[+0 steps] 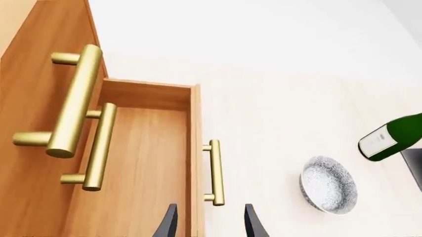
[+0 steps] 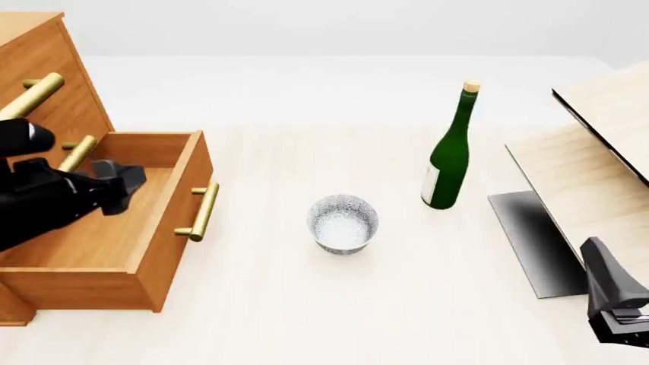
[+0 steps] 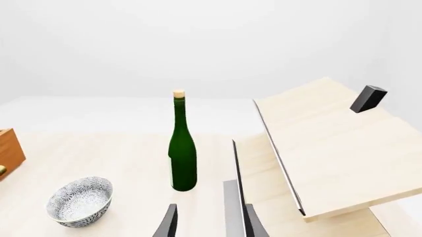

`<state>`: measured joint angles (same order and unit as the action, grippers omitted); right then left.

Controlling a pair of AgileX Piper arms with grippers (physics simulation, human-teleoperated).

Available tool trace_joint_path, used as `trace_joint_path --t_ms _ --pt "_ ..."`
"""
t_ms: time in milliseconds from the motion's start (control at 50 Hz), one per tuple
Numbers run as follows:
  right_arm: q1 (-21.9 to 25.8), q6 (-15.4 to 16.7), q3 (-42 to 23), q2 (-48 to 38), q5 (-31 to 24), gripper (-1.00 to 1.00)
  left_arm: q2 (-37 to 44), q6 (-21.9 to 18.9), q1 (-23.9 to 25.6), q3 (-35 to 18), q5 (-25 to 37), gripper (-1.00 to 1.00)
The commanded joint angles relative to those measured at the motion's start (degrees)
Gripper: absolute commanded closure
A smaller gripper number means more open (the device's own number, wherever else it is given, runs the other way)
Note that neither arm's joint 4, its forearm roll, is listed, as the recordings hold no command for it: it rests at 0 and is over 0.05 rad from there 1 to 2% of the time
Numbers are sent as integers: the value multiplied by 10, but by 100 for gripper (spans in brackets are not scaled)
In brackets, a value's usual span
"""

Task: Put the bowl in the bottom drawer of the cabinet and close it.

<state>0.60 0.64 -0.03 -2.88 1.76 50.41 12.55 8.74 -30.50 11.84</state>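
Bowl, white with grey speckle, stands upright near the middle of the bench, apart from everything else. Toward the bench's left edge the cabinet has its bottom drawer pulled well out, the inside bare wood, its brass handle facing the bowl. A green bottle stands upright beyond and to the right of the bowl. A pale wood panelled structure fills the right edge. The left tool hangs above the open drawer's front, fingers spread and holding nothing. The right tool sits low near the front right corner, fingers likewise parted and empty.
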Motion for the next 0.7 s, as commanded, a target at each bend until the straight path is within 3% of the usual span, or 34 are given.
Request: trace_joint_path --t_ms 20,700 --pt "-1 1 0 7 -6 -100 -22 -1 -5 32 -6 -100" --pt "-1 1 0 7 -6 -100 40 19 -14 80 -77 -100"
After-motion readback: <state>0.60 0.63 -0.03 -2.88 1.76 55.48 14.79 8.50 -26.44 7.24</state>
